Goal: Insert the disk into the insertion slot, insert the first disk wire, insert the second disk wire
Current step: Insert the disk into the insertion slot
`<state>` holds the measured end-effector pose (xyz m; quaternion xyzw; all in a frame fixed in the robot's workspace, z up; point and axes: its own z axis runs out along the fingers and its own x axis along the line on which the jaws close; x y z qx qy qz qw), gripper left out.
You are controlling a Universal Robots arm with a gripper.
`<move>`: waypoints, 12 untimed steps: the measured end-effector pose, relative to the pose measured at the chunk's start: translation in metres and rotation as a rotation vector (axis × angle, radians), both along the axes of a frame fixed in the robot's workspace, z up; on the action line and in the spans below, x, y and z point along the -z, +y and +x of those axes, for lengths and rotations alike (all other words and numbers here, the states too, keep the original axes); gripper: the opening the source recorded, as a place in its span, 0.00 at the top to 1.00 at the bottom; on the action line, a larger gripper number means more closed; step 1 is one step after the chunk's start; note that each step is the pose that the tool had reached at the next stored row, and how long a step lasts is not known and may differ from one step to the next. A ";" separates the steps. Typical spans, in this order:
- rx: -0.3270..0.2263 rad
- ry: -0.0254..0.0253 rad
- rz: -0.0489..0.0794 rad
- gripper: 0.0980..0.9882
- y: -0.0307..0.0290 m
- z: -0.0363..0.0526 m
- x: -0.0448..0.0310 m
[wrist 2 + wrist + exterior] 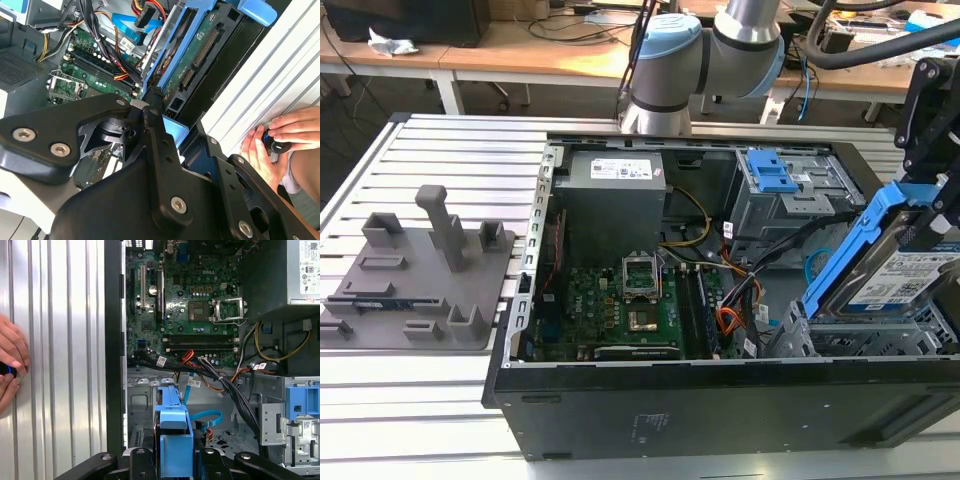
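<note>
At right edge of exterior view, I am seeing gripper (935, 212) clenching on disk (910, 272). Disk is hanging tilted, with lower end at insertion slot (865, 335) in lower right; touching or not, I cannot tell. At bottom centre of first wrist view, blue carrier (172, 437) is sitting in grip. I am judging first step in hand, disk not yet seated. Next move is calling for levelling disk and lining it with slot mouth. First disk wire (727, 320) and second disk wire (206, 416) are lying loose near slot.
</note>
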<state>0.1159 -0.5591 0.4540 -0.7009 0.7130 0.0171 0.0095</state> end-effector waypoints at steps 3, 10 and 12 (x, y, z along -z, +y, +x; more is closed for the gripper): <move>0.000 0.0001 0.000 0.70 0.0004 0.0000 0.0014; 0.000 0.0002 0.000 0.70 0.0010 0.0000 0.0078; 0.000 0.0002 0.000 0.70 0.0010 0.0000 0.0110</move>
